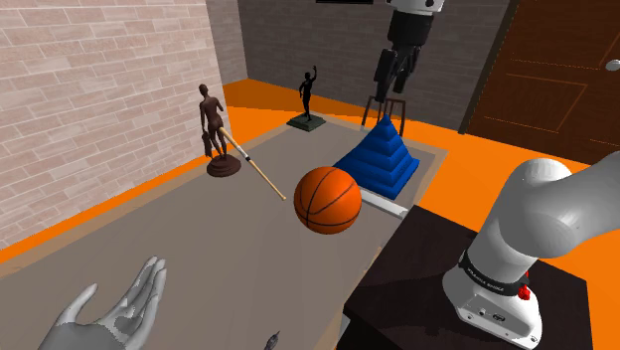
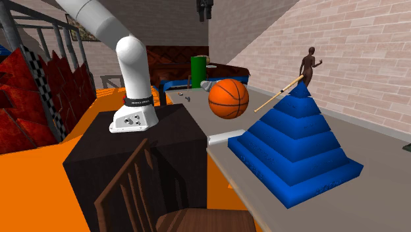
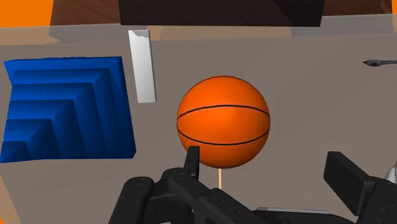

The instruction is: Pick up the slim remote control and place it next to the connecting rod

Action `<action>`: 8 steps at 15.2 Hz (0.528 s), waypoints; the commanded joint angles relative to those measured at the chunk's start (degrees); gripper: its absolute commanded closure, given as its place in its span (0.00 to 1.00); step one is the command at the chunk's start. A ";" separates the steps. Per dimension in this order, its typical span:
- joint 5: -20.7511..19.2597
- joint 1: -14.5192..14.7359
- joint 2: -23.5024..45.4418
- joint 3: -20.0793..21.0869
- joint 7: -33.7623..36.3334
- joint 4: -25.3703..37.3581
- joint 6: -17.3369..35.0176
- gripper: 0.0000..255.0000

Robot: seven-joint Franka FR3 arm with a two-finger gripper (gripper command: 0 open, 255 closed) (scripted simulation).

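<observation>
The slim remote control is a pale flat bar lying on the grey table between the blue stepped pyramid and the dark stand; it also shows in the shoulder view and the second exterior view. The connecting rod is a small dark piece far along the table, near the shoulder view's bottom edge. My gripper hangs open and empty high above the table, over the basketball. Its fingers stand wide apart.
The orange basketball sits mid-table beside the pyramid. A wooden stick leans by a brown figurine; a dark figurine stands farther back. A grey hand model lies at the near end. A wooden chair stands by the stand.
</observation>
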 commanded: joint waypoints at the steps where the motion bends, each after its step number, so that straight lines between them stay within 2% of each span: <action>1: 0.00 0.00 0.00 0.00 0.00 0.00 0.00 0.00; 8: -2.46 -1.44 -0.21 -3.84 -4.61 -12.16 11.06 0.00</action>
